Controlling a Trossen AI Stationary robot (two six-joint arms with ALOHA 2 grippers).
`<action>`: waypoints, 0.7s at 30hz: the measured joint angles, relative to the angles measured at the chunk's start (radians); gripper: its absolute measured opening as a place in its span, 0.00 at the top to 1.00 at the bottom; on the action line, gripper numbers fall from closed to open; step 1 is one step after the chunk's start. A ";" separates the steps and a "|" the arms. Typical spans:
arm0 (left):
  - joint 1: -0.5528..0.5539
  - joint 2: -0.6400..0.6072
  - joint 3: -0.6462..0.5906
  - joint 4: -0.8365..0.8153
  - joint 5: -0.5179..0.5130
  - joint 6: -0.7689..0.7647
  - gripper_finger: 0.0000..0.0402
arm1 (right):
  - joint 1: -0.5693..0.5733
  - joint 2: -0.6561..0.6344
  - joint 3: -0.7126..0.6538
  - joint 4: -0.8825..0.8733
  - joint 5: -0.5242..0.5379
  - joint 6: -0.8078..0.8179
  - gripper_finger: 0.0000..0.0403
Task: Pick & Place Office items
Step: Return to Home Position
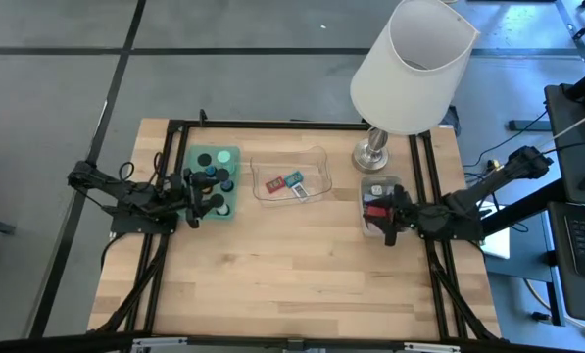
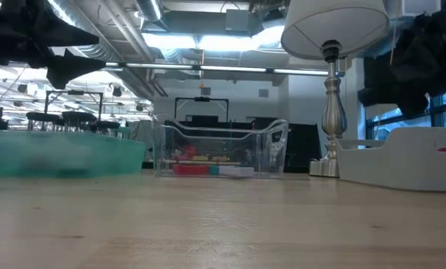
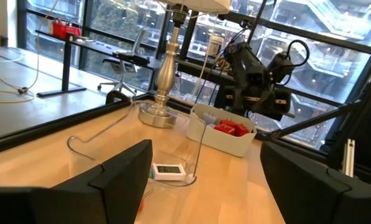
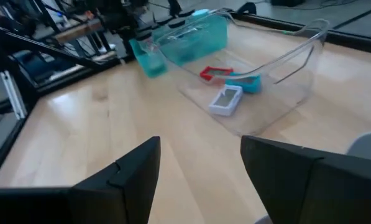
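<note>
Hovering apart-fingered: left claw point(image 1: 212, 192) over green tray point(image 1: 235, 153), right claw point(image 1: 388, 216) over grey tray point(image 1: 363, 196).

**Colours around the clear tray point(image 1: 312, 165)**

Inside it you see a red rectangle point(image 4: 216, 73), a teal rectangle point(image 4: 244, 82) and a white rectangle point(image 4: 225, 99). Left of it sits a green tray point(image 1: 199, 159); right of it, a pale grey tray point(image 3: 225, 142) with red blocks point(image 3: 230, 128).

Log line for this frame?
left gripper: open, over green tray | right gripper: open, over grey tray | clear tray: red item, blue item, white item
</note>
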 joint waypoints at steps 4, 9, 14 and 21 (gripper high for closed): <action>0.000 0.000 0.000 -0.005 -0.002 -0.007 0.26 | 0.000 0.000 -0.065 0.129 -0.001 -0.021 0.44; 0.000 0.000 0.000 -0.038 -0.003 -0.033 0.26 | 0.001 0.002 -0.115 0.210 -0.005 -0.024 0.44; 0.000 0.002 0.000 -0.079 -0.023 -0.079 0.26 | 0.001 0.001 -0.114 0.219 0.000 -0.042 0.44; 0.000 0.006 0.000 -0.082 -0.237 0.053 0.26 | 0.000 0.001 -0.114 0.229 0.234 -0.115 0.44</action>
